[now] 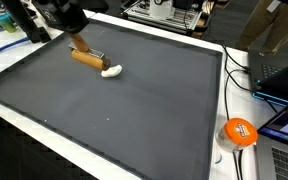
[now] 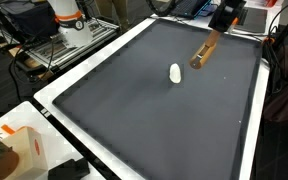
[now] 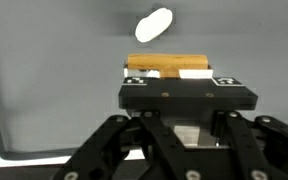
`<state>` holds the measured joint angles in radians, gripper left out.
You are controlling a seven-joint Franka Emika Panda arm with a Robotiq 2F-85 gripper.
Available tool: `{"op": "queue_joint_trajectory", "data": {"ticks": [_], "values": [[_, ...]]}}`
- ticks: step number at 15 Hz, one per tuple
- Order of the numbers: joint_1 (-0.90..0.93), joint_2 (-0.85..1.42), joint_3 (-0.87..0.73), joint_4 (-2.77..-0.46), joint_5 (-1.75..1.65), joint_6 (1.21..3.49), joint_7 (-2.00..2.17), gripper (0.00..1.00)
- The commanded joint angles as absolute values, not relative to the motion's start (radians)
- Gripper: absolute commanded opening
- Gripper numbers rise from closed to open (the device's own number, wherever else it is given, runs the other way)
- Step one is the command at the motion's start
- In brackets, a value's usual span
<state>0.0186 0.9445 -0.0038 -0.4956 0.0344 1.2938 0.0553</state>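
Wooden roller [image 3: 167, 66]: tan and elongated. In the wrist view its barrel lies crosswise beyond the jaws.
Gripper [image 3: 171, 76]: closed onto the wooden roller's handle, pinching it from either side, with nothing else in its grip.
Location: toward one corner of the grey mat [image 1: 134, 110] in both exterior views. The roller is held up clear of the mat.
White oval piece [image 3: 154, 24]: on the mat near the roller, clear of the jaws.

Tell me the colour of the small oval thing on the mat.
The oval thing is white, clearest in the wrist view.
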Motion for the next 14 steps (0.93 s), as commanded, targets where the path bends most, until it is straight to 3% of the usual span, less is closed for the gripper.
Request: {"op": "queue_joint_trajectory", "data": {"ticks": [1, 14], "values": [[0.012, 0.943, -0.007, -0.495, 0.037, 1.310, 0.068, 0.22], [-0.113, 0.819, 0.043, -0.529, 0.160, 1.266, 0.032, 0.22]]}}
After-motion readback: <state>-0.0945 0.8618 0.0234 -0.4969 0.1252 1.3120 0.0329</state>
